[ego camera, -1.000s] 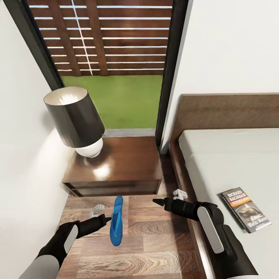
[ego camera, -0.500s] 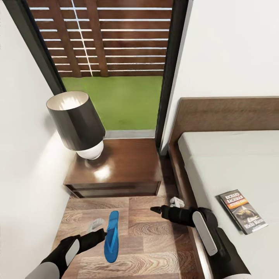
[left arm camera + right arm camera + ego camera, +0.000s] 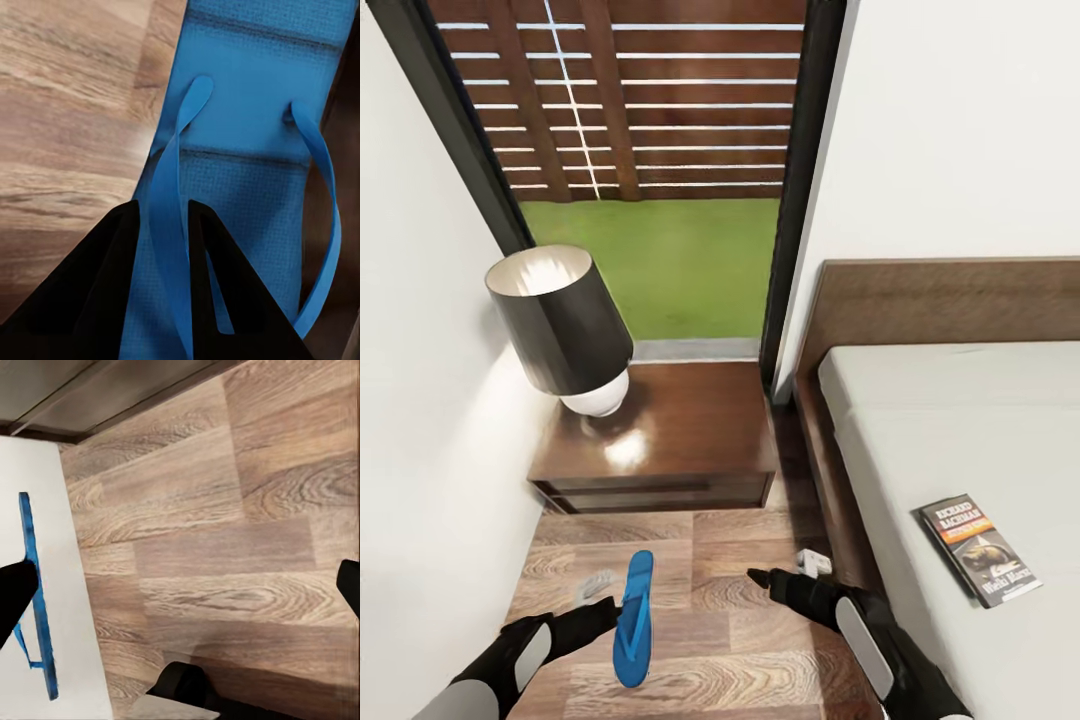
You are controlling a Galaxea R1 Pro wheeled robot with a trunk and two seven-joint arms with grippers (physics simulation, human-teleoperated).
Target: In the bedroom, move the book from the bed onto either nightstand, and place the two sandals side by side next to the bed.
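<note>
In the head view my left gripper (image 3: 610,596) is shut on a bright blue sandal (image 3: 632,620) and holds it on edge just above the wood floor, in front of the nightstand (image 3: 670,430). The left wrist view shows the black fingers (image 3: 97,300) pinching the sandal's strap (image 3: 169,247). My right gripper (image 3: 785,570) hangs open and holds nothing, low beside the bed frame (image 3: 830,480). The book (image 3: 980,550) lies flat on the pale mattress (image 3: 960,420) near its edge, right of my right arm. In the right wrist view the sandal (image 3: 37,607) appears edge-on.
A lamp with a dark shade (image 3: 560,320) stands on the left part of the nightstand top. A white wall (image 3: 420,450) closes the left side, and a tall dark-framed window (image 3: 660,180) stands behind. A wood floor strip (image 3: 730,620) runs between wall and bed.
My left gripper has drawn the sandal back from the nightstand, towards me and slightly left. My right gripper has also pulled back and dropped lower. The camera has shifted a little.
</note>
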